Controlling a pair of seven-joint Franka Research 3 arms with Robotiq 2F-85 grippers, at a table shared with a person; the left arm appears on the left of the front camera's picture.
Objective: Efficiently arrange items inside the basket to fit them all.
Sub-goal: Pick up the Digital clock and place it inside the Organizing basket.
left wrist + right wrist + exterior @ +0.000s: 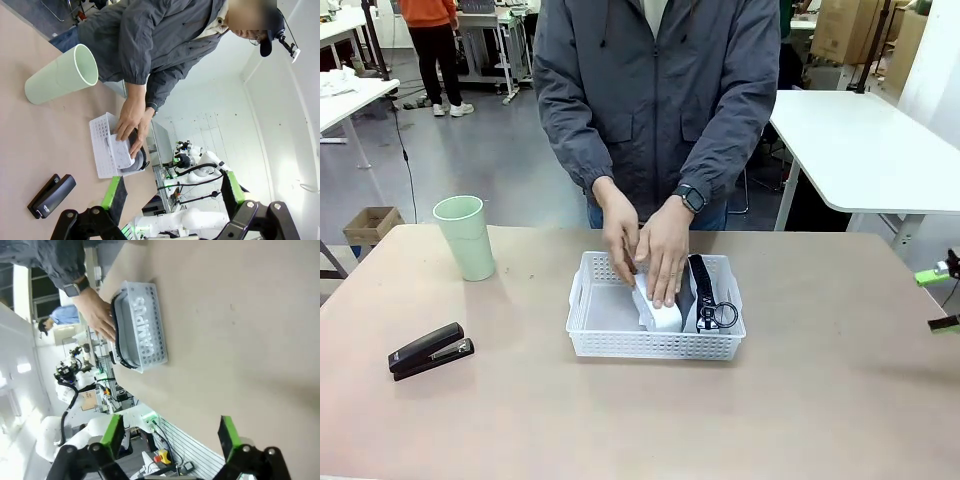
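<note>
My left fingers (114,192) and right fingers (114,432) hang spread, empty. The person's hands (665,250) press the white rectangular box (660,316) against the grey zip pouch (705,295) in the white perforated plastic basket (605,342), probably saving room for the pale green cup (465,237) and black stapler (430,350) outside.

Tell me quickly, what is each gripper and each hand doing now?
Left gripper: open, empty.
Right gripper: open, empty.
Person's watch hand: resting on the white box in the basket.
Person's other hand: on the same box.
</note>
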